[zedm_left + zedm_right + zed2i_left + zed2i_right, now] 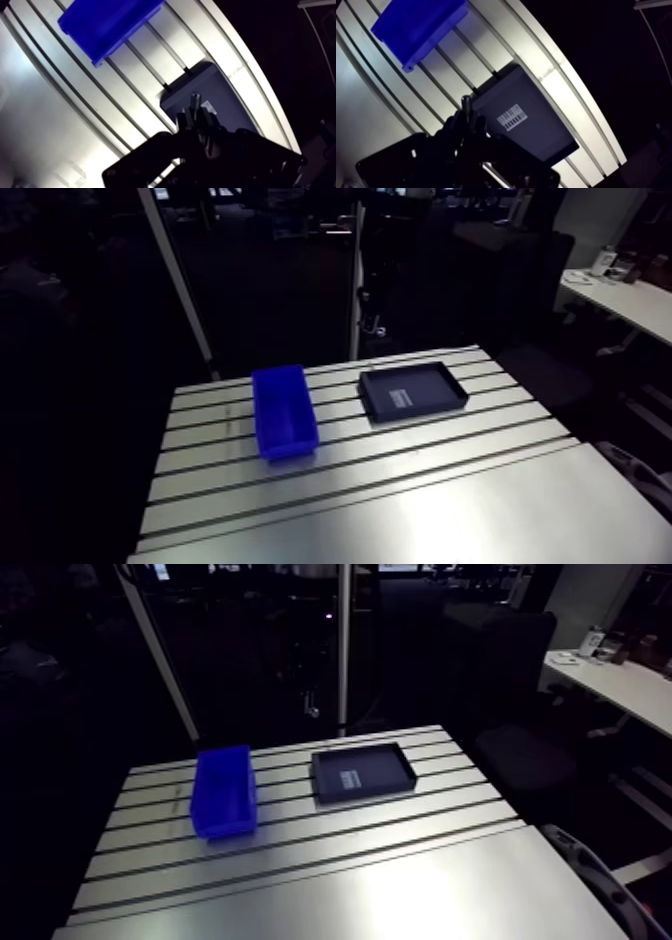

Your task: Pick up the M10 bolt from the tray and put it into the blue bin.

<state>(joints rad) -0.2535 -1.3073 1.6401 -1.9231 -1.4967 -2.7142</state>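
Fingers (208, 122) clamp the M10 bolt (196, 101) above the tray (220, 90), held clear for carrying to the blue bin (285, 410) at its nine o'clock.

1 blue bin (285, 416), 1 black tray (432, 386), 1 bolt (196, 101), 1 white label (511, 117) in tray, 1 table (400, 488), 1 end effector (196, 117).

The bin (285, 410) is bright blue, the tray (437, 384) black with a white barcode label (511, 117), the table (450, 488) silver with dark parallel slots, the M10 bolt (195, 102) grey.
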